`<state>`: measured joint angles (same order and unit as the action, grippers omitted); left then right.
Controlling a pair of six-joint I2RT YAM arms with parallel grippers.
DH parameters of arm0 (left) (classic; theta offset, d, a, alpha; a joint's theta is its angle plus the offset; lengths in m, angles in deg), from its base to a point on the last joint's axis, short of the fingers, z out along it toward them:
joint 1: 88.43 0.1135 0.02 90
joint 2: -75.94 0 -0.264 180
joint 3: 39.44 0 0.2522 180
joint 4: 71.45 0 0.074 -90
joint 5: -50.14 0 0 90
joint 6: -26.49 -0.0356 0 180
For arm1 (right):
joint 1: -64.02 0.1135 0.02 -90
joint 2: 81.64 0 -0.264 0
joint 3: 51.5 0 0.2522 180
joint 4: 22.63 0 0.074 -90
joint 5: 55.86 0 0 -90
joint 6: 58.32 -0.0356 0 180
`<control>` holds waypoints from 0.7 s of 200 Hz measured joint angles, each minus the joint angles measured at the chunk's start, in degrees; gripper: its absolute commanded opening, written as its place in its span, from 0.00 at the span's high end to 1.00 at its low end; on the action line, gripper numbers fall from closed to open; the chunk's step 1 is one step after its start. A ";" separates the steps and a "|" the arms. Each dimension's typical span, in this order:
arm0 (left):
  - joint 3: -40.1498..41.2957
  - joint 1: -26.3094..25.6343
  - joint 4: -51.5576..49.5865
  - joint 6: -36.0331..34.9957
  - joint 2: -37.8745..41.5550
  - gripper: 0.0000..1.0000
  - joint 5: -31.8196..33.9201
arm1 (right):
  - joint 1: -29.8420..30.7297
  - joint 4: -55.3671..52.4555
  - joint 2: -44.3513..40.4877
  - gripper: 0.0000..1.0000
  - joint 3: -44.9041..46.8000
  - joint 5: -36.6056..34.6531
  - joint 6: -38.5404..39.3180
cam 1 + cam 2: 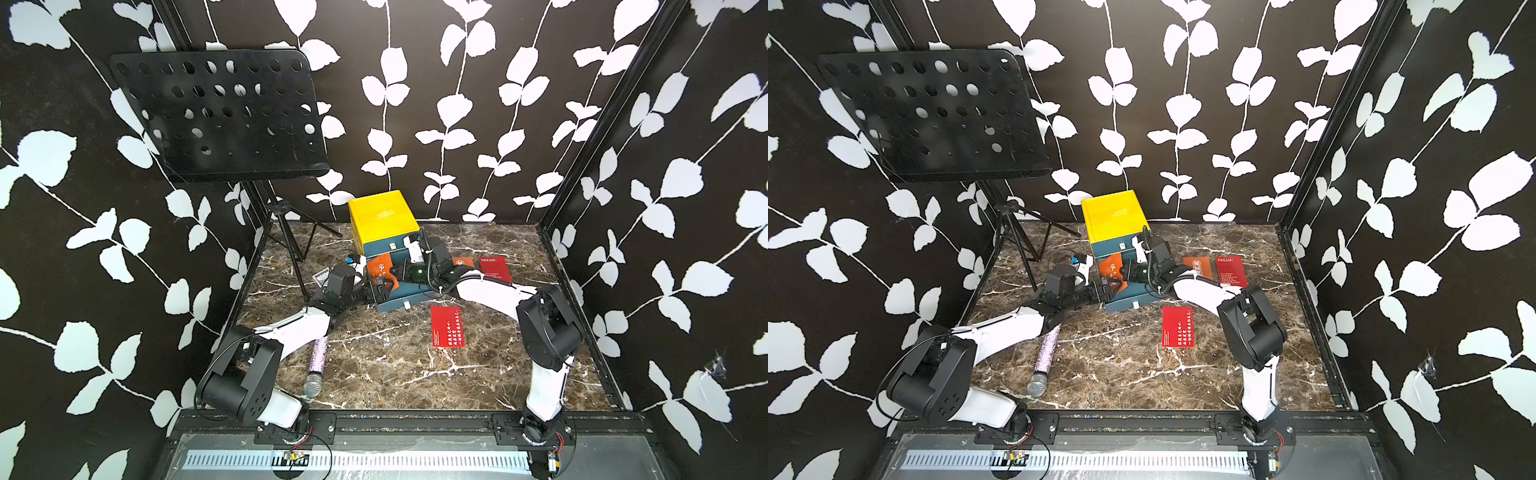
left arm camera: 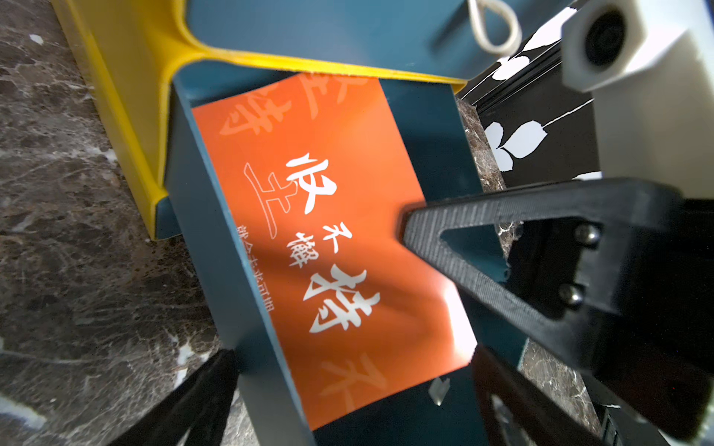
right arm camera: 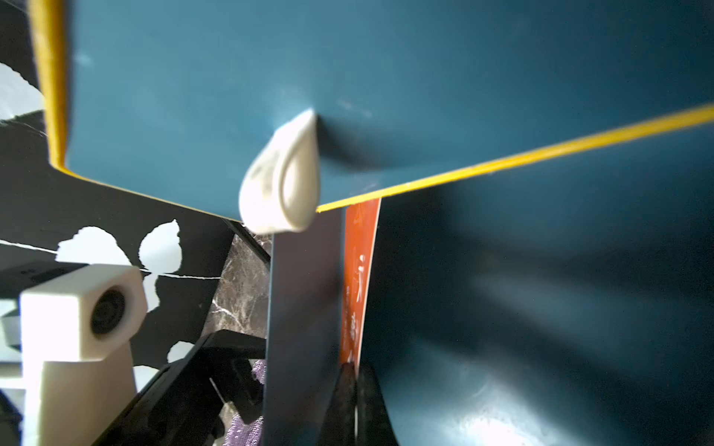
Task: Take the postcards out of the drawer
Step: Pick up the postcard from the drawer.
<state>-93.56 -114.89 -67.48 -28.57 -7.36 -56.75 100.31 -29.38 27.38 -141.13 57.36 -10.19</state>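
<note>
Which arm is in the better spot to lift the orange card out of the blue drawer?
Right. The right gripper is shut on the edge of the thin orange postcard with white characters, inside the open teal drawer. The left gripper is open, holding nothing.

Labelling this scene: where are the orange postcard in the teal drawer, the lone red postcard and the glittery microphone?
Orange postcard in drawer (image 2: 328, 231): left wrist view, middle of printed face.
Lone red postcard (image 1: 446, 327): in a top view, card's centre.
Glittery purple microphone (image 1: 318, 355): in a top view, its handle.
</note>
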 measured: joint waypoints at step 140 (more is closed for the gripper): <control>-1.01 1.29 -6.93 -1.27 5.53 0.01 4.33 | -1.99 -1.05 -12.13 1.00 8.98 -0.52 2.08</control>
<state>-94.56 -113.60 -74.40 -29.83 -1.83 -52.42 98.32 -30.43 15.24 -132.15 56.84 -8.11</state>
